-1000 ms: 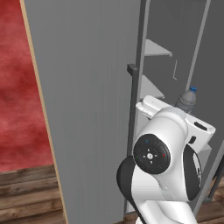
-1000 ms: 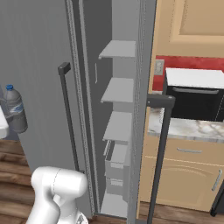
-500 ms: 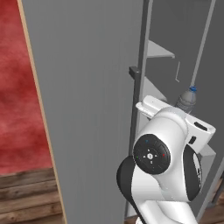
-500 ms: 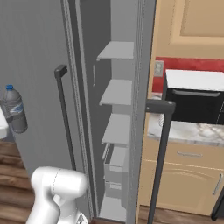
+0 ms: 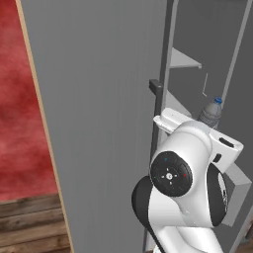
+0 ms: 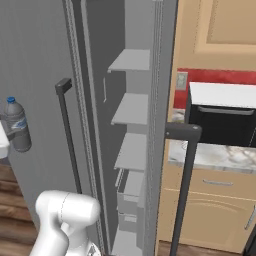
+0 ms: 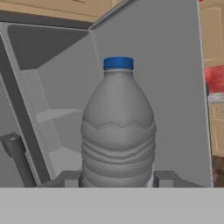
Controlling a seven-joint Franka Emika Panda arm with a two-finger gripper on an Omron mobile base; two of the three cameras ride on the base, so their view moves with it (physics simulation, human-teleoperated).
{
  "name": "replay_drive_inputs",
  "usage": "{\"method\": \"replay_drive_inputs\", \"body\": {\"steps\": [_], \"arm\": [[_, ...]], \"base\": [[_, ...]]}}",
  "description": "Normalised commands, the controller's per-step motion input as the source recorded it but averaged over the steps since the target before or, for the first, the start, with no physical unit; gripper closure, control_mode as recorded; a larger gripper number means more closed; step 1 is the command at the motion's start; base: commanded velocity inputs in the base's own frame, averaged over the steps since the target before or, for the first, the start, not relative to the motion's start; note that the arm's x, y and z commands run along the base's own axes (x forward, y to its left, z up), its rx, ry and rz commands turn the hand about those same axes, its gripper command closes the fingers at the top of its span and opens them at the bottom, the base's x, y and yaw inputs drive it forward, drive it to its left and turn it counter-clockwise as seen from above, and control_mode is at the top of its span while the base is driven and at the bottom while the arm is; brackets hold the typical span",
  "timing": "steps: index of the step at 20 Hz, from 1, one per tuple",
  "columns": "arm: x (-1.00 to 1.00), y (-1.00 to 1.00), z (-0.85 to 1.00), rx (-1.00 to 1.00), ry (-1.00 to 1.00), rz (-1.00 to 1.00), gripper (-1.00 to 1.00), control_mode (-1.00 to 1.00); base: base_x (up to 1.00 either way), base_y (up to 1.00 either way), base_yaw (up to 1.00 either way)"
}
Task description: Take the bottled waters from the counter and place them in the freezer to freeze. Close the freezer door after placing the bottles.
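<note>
Now the gripper [image 7: 117, 181] is closed around a bottled water [image 7: 118, 131], a smoky grey ribbed plastic bottle with a blue cap, held upright in the air. It is just before the open freezer [image 6: 131, 150], facing its grey inner shelves [image 6: 131, 107].

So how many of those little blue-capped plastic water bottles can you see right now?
1: a smoky grey blue-capped plastic bottle, held upright in the gripper before the open grey freezer. Another may be out of sight.
</note>
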Motion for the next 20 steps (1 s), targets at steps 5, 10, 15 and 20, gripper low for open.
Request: {"method": "replay_drive_inputs", "body": {"steps": [5,10,15,20], "arm": [[0.0,0.0,0.0,0.0,0.0,0.0,1.0,1.0],[0.0,0.0,0.0,0.0,0.0,0.0,1.0,1.0],[0.0,0.0,0.0,0.0,0.0,0.0,1.0,1.0],[0.0,0.0,0.0,0.0,0.0,0.0,1.0,1.0]], "base": [[0.32,-0.12,0.0],[0.3,-0.22,0.0],[0.22,-0.39,-0.01],[0.19,-0.4,-0.01]]}}
